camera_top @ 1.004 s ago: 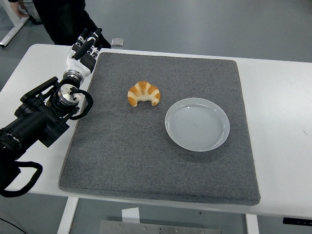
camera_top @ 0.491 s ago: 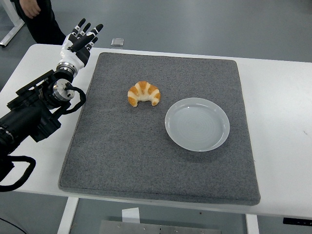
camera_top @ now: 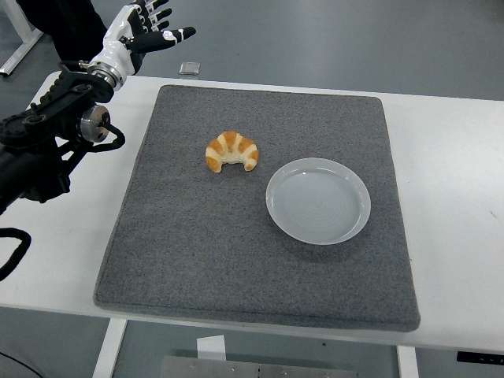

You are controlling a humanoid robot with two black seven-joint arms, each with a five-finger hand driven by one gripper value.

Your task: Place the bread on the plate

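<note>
A golden croissant (camera_top: 232, 151) lies on the grey mat (camera_top: 260, 205), left of centre. An empty pale grey plate (camera_top: 318, 200) sits on the mat just to its right and a little nearer, apart from it. My left hand (camera_top: 146, 31) is raised above the table's far left corner, fingers spread and empty, well up and left of the croissant. The right arm is out of view.
The white table (camera_top: 457, 197) shows around the mat on all sides. A small grey object (camera_top: 188, 68) lies on the floor beyond the table's far edge. A person in dark clothing (camera_top: 71, 24) stands at the top left.
My left arm has lifted and swung up and away from the mat's left edge toward the far left corner, with the fingers still spread. The croissant and plate have not moved.
</note>
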